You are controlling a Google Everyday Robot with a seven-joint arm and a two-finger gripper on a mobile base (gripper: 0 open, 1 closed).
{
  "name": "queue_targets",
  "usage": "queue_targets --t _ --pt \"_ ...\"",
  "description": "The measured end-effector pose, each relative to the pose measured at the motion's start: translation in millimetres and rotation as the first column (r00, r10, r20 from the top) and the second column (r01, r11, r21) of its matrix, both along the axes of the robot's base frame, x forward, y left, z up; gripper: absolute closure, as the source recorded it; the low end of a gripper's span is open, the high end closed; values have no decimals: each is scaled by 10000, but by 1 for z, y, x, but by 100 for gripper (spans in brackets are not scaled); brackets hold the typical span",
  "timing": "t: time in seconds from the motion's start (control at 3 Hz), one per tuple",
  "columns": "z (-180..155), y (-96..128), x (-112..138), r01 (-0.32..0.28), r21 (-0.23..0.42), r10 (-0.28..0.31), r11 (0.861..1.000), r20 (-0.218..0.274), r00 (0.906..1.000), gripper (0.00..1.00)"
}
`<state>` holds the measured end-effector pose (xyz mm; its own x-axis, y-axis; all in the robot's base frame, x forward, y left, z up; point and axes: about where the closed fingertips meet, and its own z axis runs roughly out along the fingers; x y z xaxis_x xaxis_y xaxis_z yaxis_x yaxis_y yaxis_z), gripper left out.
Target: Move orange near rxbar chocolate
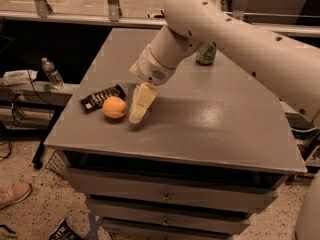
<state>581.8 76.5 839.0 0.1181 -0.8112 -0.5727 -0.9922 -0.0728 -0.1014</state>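
Note:
The orange rests on the grey table near its front left corner. It touches the right end of the rxbar chocolate, a flat black wrapper with white lettering lying just behind and left of it. My gripper points down at the table just right of the orange, open and empty, with a small gap between it and the fruit. One pale finger shows plainly; the other is mostly hidden behind it.
A green can stands at the back of the table, behind my arm. A water bottle stands on a low shelf to the left. The table's left and front edges lie close to the orange. Drawers sit below the tabletop.

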Motion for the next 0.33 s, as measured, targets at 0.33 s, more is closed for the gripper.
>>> queue_targets --t 0.33 --pt "5 -51 14 862 -519 -852 9949 225 9961 0"
